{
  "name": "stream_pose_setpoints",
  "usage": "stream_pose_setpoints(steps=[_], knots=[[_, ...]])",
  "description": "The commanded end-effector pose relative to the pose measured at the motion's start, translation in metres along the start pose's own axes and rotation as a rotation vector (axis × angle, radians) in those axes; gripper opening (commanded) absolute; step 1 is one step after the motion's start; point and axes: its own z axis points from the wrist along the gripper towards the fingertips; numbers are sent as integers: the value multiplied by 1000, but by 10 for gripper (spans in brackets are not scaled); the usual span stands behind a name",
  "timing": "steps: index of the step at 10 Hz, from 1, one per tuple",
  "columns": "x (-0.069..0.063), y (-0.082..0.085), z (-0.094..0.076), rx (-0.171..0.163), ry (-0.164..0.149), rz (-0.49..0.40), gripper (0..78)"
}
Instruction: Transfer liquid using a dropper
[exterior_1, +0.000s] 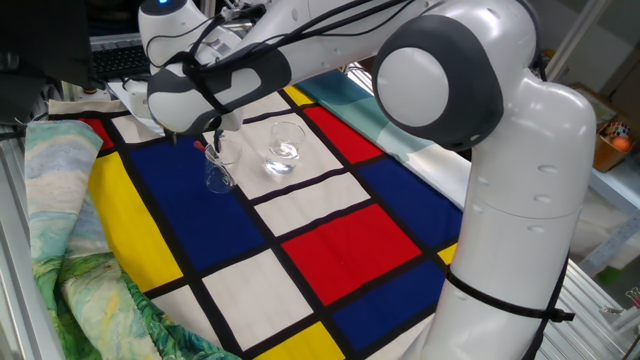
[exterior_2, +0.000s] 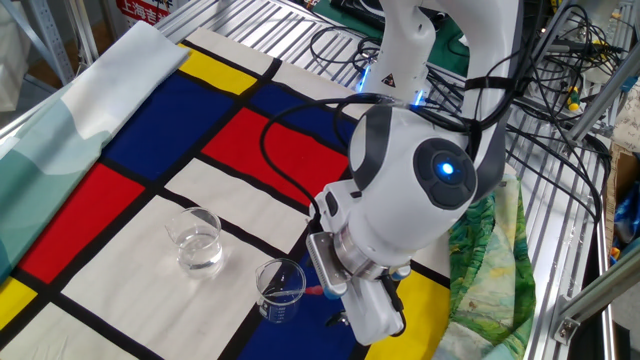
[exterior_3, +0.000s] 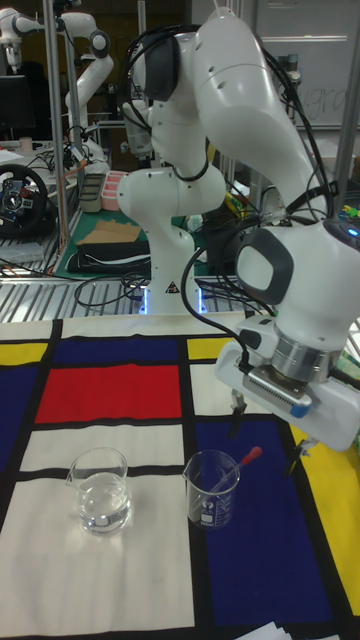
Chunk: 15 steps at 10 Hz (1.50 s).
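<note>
gripper (exterior_3: 266, 432): spread wide, empty | dropper (exterior_3: 238, 468): propped in beaker (exterior_3: 211, 489), below between fingers

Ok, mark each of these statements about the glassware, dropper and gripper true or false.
1. The dropper lies flat on the cloth. False: it leans inside the beaker, red bulb above the rim.
2. The gripper is open and holds nothing. True.
3. The rounder glass holds clear liquid. True.
4. The beaker stands on a red patch. False: it stands on a blue patch of the cloth.
5. The two glass vessels touch. False: a gap separates them.
</note>
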Motion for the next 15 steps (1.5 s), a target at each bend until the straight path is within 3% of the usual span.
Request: stream_pose_setpoints(steps=[1, 14, 15], knots=[[-1, 0, -1, -1, -3, 2, 12], [-1, 0, -1, -1, -3, 2, 12], [-6, -9, -24, 52, 6, -73, 12]])
